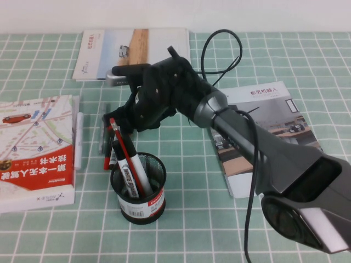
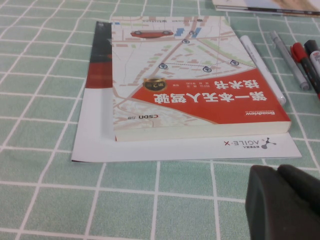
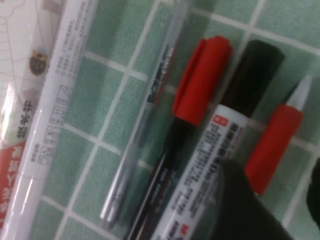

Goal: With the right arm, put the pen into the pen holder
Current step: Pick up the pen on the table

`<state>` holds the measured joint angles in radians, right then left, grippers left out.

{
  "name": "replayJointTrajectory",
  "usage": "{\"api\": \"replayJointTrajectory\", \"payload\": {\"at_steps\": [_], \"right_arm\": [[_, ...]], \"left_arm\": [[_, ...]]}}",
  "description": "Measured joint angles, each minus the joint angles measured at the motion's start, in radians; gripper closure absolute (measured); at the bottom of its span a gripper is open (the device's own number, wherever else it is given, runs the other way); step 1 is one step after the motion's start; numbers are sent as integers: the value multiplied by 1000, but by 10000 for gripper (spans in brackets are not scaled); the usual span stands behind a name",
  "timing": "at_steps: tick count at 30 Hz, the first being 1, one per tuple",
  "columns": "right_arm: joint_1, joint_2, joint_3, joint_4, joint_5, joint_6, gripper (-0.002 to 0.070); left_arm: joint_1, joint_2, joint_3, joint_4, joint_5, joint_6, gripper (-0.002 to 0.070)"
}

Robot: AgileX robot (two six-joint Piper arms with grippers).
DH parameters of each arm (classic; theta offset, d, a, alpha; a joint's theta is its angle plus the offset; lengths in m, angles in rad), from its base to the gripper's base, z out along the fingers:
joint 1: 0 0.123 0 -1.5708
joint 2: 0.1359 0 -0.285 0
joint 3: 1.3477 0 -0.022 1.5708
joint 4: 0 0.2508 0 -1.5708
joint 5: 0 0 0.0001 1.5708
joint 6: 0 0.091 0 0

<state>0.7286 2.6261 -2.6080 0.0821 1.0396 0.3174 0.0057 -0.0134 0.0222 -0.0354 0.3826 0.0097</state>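
The black mesh pen holder stands at the front of the table, left of centre. The red pen leans in it, its top up by my right gripper. In the right wrist view another pen's red cap lies just outside the dark finger. That gripper hangs above and behind the holder with its jaws apart, gripping nothing. Two black markers with white labels are also in the holder. My left gripper is shut and empty, low over the table in front of a red book.
A white pen and a grey pen lie on the green checked cloth between the red book and the holder. A brochure lies under my right arm. Another booklet lies at the back.
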Motion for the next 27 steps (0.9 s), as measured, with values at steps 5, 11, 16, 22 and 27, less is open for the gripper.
{"api": "replayJointTrajectory", "payload": {"at_steps": [5,11,16,22,27], "right_arm": [[8,9,0,-20,-6,0,400],[10,11,0,-40,9,-6,400],[10,11,-2,-62,42,-21,429],[10,11,-6,-67,65,-23,449],[10,11,-10,-74,110,-23,451]], "left_arm": [[0,0,0,0,0,0,679],[0,0,0,0,0,0,679],[0,0,0,0,0,0,679],[0,0,0,0,0,0,679],[0,0,0,0,0,0,679]]}}
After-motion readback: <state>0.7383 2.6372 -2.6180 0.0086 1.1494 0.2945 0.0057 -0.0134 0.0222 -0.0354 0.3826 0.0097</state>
